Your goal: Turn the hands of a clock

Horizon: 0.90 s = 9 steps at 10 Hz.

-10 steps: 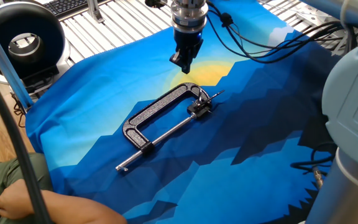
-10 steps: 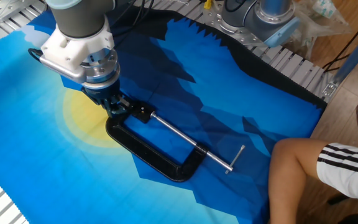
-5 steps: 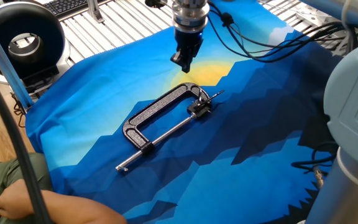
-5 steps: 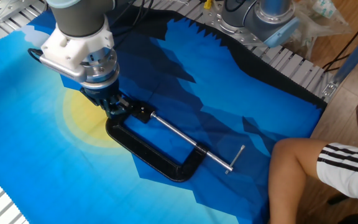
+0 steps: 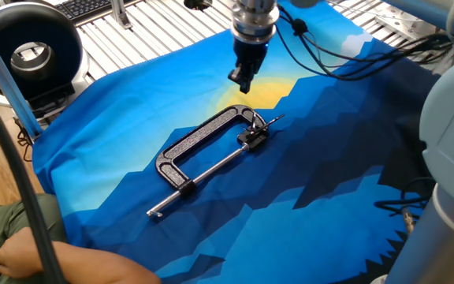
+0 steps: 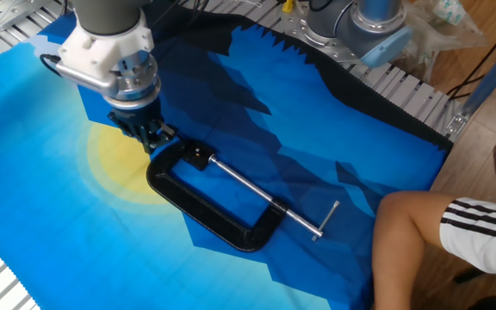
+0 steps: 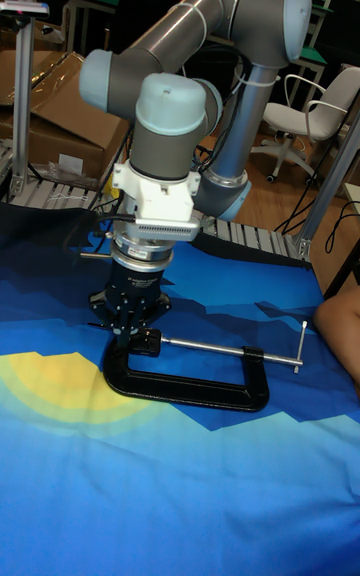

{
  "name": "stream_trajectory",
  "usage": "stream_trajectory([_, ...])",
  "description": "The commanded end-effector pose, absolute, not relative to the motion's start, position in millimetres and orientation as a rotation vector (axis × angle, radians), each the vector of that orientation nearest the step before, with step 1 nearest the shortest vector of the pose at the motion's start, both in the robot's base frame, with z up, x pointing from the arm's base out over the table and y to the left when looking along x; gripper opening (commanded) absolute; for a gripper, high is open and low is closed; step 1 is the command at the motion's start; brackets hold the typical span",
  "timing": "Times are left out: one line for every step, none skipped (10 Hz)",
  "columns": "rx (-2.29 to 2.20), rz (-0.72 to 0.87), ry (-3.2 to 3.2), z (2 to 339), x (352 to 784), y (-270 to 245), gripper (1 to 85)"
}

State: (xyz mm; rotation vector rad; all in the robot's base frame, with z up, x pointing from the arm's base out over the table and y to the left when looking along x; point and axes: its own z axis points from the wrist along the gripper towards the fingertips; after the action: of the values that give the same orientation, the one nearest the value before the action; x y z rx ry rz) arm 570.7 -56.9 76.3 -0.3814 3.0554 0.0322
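Since the earlier frames the black two-finger gripper [image 5: 242, 79], jaws seemingly together though I cannot tell, has shifted toward two o'clock, leaving the black cast-metal C-shaped clamp [image 5: 199, 142] and thin dark pin [image 5: 272, 121] unmoved on the blue cloth [image 5: 132, 102].

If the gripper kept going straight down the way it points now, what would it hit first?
Probably the end of the clamp's black frame, not the cloth. The gripper hangs nearly straight above it, though depth is unclear.
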Motion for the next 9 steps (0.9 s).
stream_trajectory([-0.383, 0.053, 3.032, 65.2, 566.6, -66.3, 1.3])
stream_trajectory([-0.380, 0.035, 3.039, 66.6, 565.0, -69.8, 1.3])
stream_trajectory([-0.364, 0.009, 3.074, 66.0, 557.0, -75.3, 1.3])
stream_trajectory([-0.330, -0.020, 3.112, 65.7, 548.7, -81.3, 1.3])
stream_trajectory([-0.281, -0.037, 3.133, 65.8, 544.8, -84.5, 1.3])
stream_trajectory([-0.240, -0.069, 3.134, 65.9, 545.6, -89.7, 1.3])
stream_trajectory([-0.218, -0.064, 3.133, 65.9, 546.1, -88.9, 1.3])
stream_trajectory([-0.230, -0.058, 3.140, 53.3, 554.5, -89.1, 1.3])
stream_trajectory([-0.240, -0.027, 3.137, 36.9, 565.0, -86.0, 1.3])
